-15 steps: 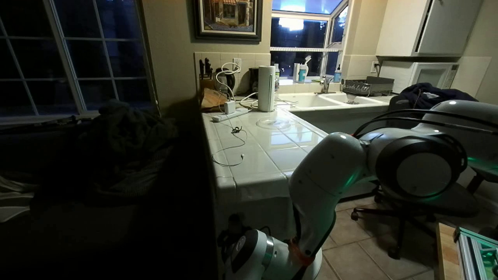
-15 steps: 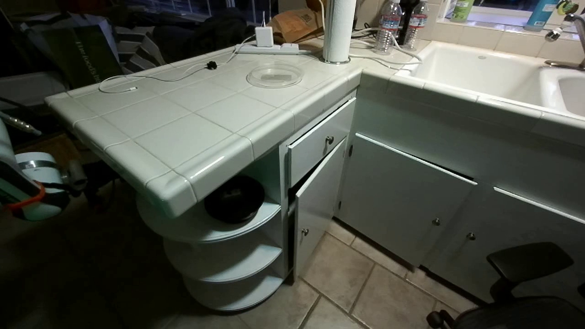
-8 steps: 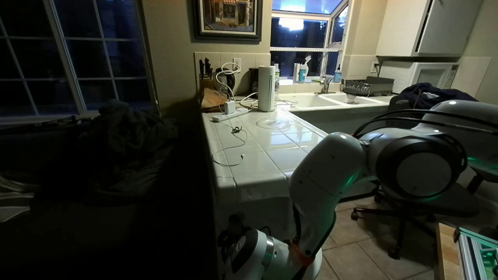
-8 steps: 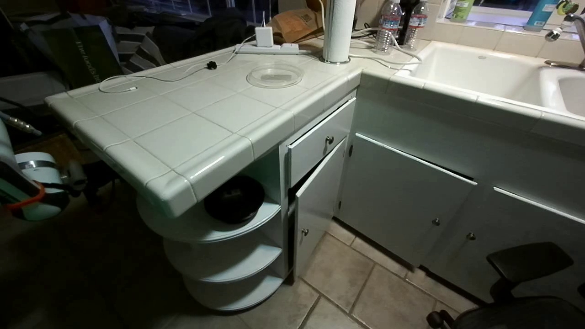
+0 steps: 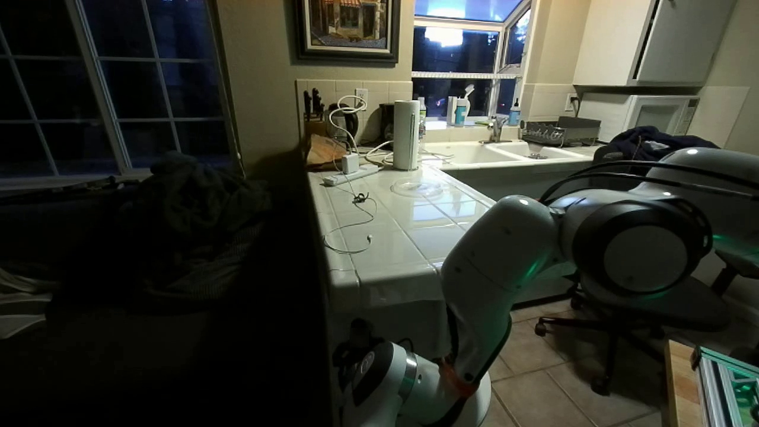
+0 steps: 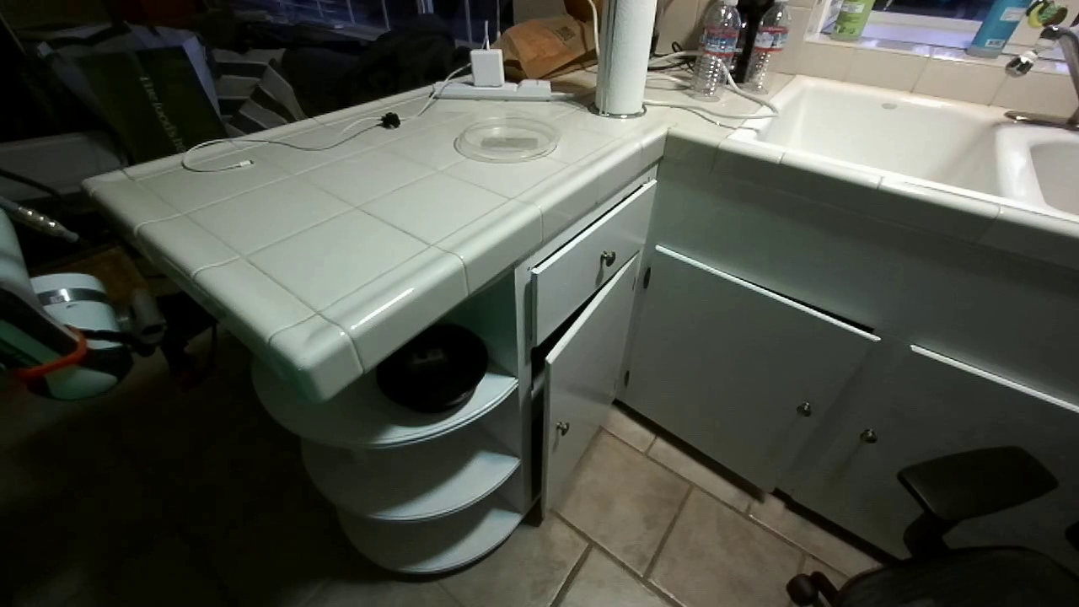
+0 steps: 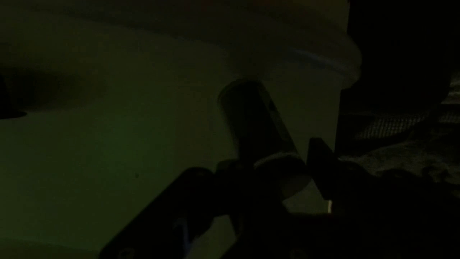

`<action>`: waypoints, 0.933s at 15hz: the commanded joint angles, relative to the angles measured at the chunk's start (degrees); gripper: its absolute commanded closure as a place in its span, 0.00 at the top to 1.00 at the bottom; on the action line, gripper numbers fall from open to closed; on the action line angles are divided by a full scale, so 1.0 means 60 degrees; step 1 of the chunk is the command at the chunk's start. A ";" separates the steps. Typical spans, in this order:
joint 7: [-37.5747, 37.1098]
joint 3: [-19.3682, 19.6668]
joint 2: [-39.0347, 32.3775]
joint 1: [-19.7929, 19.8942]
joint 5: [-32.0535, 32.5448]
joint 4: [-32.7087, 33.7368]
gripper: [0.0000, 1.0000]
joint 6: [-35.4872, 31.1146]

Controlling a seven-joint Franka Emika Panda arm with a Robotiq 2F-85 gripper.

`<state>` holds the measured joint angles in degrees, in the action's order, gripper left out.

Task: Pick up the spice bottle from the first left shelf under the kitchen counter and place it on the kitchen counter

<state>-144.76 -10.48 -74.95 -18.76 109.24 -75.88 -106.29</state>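
Wrist view, poorly lit: the gripper [image 7: 275,165] is clamped around the spice bottle [image 7: 260,122], its fingers [image 7: 323,169] meeting the bottle near one end. The bottle is tilted between them, its longer free part pointing away from the gripper; whether that far end touches anything is too dark to tell. The likeliest fault is rotation within the grip: with the hold so near one end, a knock at the other could lever the bottle round or out. One source of such a knock is the pale rounded edge [image 7: 323,61] above the gripper, probably the lip of the kitchen counter [image 6: 421,202], should the lift begin with that edge overhead. To the gripper's left, a dark shape [image 7: 9,100], cut off and unidentified, could be struck by a sideways swing. Farther out, in an exterior view, the arm [image 5: 498,255] is bent low beside the end of the counter, whose top stands higher than the gripper; a link carried too close would hit it. Above the gripper, near that end, a thin dark cable [image 6: 324,148] lies where a careless placement could trap it under the bottle. Released at its present tilt, the bottle could topple and roll on the glossy surface.
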 commanded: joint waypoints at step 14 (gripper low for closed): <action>-0.1154 -0.0004 0.1193 0.0140 -0.0310 -0.2030 0.20 0.0917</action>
<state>-148.78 -10.38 -69.86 -18.28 108.48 -84.46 -101.65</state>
